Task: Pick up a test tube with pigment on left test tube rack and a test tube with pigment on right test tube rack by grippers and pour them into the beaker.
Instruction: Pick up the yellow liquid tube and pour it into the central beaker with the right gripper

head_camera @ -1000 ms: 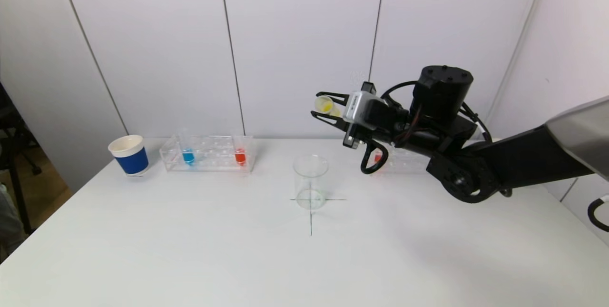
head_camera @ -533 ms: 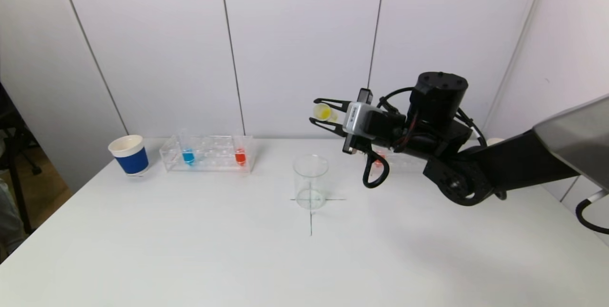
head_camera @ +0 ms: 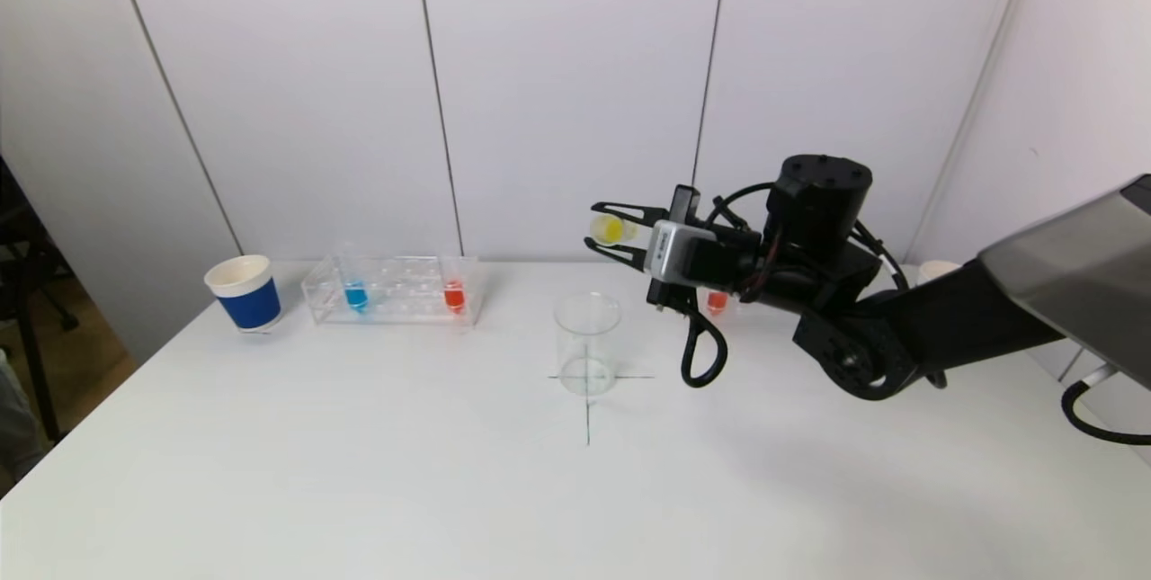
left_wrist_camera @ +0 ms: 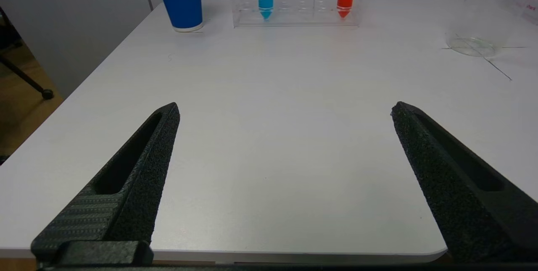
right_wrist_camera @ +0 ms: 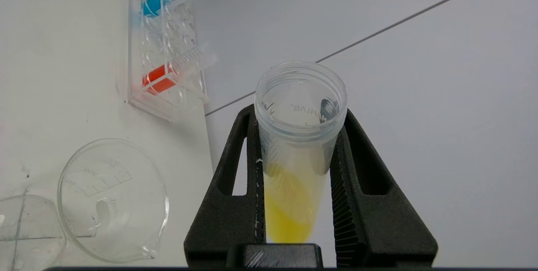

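Overhead, pale wall panels [head_camera: 557, 85] behind white table [head_camera: 360, 490], cross-marked under beaker [head_camera: 587, 342].

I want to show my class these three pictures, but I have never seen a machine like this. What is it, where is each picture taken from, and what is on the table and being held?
It is a two-armed robot. The wide picture comes from a camera on its head; the other two come from cameras on its wrists.

On the white table stand an empty glass beaker, a clear rack with a blue tube and a red tube, and a blue paper cup. Another red tube shows behind the right arm.

The right end effector grips a tilted tube of yellow liquid in the air, above and just beyond the beaker. The left end effector is open, empty, near the table's front edge.
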Robot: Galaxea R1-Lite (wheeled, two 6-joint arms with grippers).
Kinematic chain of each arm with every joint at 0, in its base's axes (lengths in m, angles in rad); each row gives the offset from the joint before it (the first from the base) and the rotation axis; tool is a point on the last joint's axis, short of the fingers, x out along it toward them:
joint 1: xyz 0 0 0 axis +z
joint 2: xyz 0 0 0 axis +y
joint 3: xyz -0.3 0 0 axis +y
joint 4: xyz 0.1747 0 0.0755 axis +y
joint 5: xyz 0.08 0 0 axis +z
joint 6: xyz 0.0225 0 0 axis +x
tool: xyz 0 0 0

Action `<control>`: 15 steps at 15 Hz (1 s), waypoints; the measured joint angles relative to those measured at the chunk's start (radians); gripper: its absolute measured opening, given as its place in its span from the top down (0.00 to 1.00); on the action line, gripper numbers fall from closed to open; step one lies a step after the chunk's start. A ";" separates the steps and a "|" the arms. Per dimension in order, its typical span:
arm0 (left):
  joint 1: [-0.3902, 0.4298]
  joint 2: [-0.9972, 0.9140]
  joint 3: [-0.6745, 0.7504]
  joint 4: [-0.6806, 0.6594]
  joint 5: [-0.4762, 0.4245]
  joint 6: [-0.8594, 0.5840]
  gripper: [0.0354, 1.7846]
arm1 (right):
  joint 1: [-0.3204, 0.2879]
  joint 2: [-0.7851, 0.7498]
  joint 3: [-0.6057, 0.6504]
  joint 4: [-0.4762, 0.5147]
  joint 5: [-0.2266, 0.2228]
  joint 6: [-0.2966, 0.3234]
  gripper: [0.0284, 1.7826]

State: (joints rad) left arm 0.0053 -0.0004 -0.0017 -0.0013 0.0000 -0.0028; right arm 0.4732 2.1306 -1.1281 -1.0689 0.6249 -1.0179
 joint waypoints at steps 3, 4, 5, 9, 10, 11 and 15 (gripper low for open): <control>0.000 0.000 0.000 0.000 0.000 0.000 0.01 | -0.005 0.024 -0.003 0.000 0.000 -0.043 0.73; 0.000 0.000 0.000 0.000 0.000 0.000 0.01 | -0.007 0.032 -0.006 0.000 0.000 -0.056 0.73; 0.000 0.000 0.000 0.000 0.000 0.000 0.01 | -0.007 0.038 -0.008 0.001 0.000 -0.067 0.73; 0.000 0.000 0.000 0.000 0.000 0.000 0.01 | -0.009 0.065 -0.021 0.002 0.000 -0.111 0.73; 0.000 0.000 0.000 0.000 0.000 0.000 0.01 | -0.010 0.074 -0.027 0.003 0.000 -0.122 0.73; 0.000 0.000 0.000 0.000 0.000 0.000 0.01 | -0.011 0.083 -0.038 0.006 0.000 -0.133 0.73; 0.000 0.000 0.000 0.000 0.000 0.000 0.01 | -0.024 0.121 -0.077 0.018 -0.002 -0.173 0.73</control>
State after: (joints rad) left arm 0.0057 -0.0004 -0.0013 -0.0009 0.0000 -0.0028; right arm 0.4487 2.2515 -1.2047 -1.0506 0.6226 -1.1911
